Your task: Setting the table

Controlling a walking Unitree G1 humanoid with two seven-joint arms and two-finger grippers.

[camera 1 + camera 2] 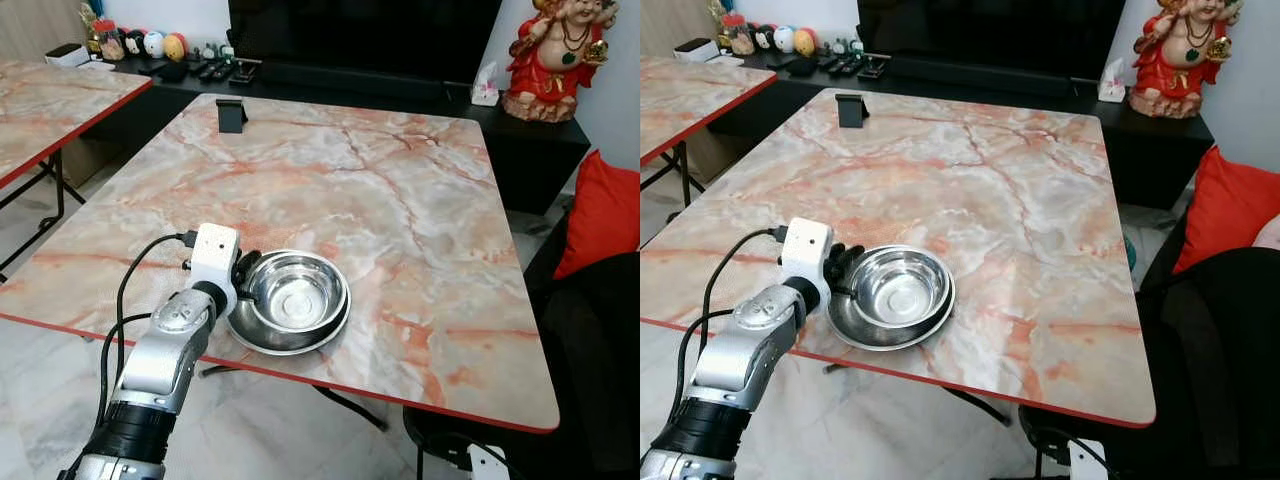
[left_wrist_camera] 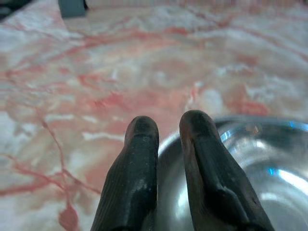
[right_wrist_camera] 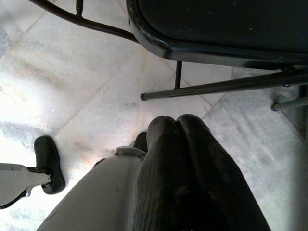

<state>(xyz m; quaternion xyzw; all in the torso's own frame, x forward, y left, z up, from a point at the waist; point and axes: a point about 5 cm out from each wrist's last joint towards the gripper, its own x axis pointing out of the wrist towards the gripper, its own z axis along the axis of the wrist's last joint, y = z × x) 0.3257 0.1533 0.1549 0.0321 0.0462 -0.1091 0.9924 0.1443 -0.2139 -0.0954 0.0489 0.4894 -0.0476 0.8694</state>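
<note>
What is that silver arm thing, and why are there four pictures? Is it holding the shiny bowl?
It is a robot helper setting a table. Two pictures come from its head, looking down at the marble table. The other two come from small cameras on its wrists. The left tool has two black fingers beside, but not holding, the rim of the steel bowl, which sits in a steel plate near the table's front edge. The right tool hangs down by the floor, fingers together, holding nothing. A small black stand sits at the far side.
</note>
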